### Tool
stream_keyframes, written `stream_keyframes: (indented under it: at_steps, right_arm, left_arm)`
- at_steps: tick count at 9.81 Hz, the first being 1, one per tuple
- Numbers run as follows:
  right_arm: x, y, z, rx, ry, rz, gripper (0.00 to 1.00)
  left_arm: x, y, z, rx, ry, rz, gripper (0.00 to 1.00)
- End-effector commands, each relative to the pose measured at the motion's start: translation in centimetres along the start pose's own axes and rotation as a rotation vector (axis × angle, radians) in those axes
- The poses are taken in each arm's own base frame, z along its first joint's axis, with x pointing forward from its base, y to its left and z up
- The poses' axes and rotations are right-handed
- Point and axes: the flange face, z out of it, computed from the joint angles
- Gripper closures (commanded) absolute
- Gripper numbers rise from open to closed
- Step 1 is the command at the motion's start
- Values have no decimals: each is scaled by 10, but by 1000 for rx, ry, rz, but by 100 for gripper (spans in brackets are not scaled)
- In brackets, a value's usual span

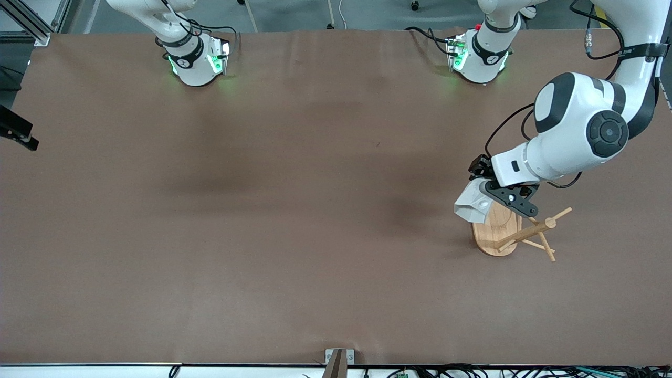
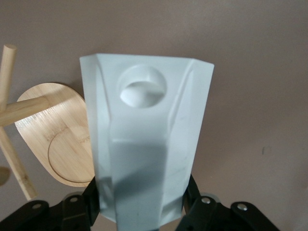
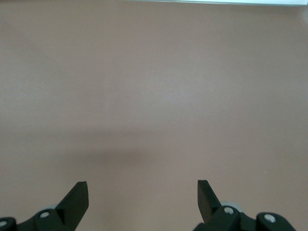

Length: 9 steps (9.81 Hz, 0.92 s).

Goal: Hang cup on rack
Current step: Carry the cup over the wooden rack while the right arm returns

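My left gripper [image 1: 499, 197] is shut on the white faceted cup [image 1: 472, 206] and holds it in the air over the edge of the rack's oval base [image 1: 491, 236]. In the left wrist view the cup [image 2: 144, 144] fills the middle between the black fingers [image 2: 91, 207], with the round dimple in its wall facing the camera. The bamboo rack's post and thin pegs [image 1: 530, 233] rise beside the cup; its base [image 2: 53, 134] and a peg [image 2: 19, 168] also show in the left wrist view. My right gripper [image 3: 143, 192] is open and empty over bare table.
The brown table [image 1: 294, 210] stretches from the rack toward the right arm's end. Both arm bases [image 1: 194, 58] [image 1: 480, 55] stand along the top. A black object [image 1: 16, 131] juts in at the right arm's end of the table.
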Motion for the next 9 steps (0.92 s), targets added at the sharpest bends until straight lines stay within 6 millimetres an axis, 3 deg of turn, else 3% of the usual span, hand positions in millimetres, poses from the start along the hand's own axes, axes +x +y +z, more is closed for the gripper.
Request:
stream_keyframes:
  at_steps: [1, 2, 3, 9]
  right_arm:
    - [-13, -1, 0, -15, -10, 59, 0]
    - [-13, 6, -6, -13, 2, 70, 0]
    - [-16, -2, -4, -11, -32, 63, 0]
    - [-19, -5, -2, -15, -60, 56, 0]
  left_arm:
    - [-5, -18, 15, -10, -29, 32, 98]
    - [-10, -28, 14, -18, -42, 22, 98]
    - [-14, -33, 14, -22, -52, 21, 98]
    - [-22, -50, 14, 9, -78, 26, 98]
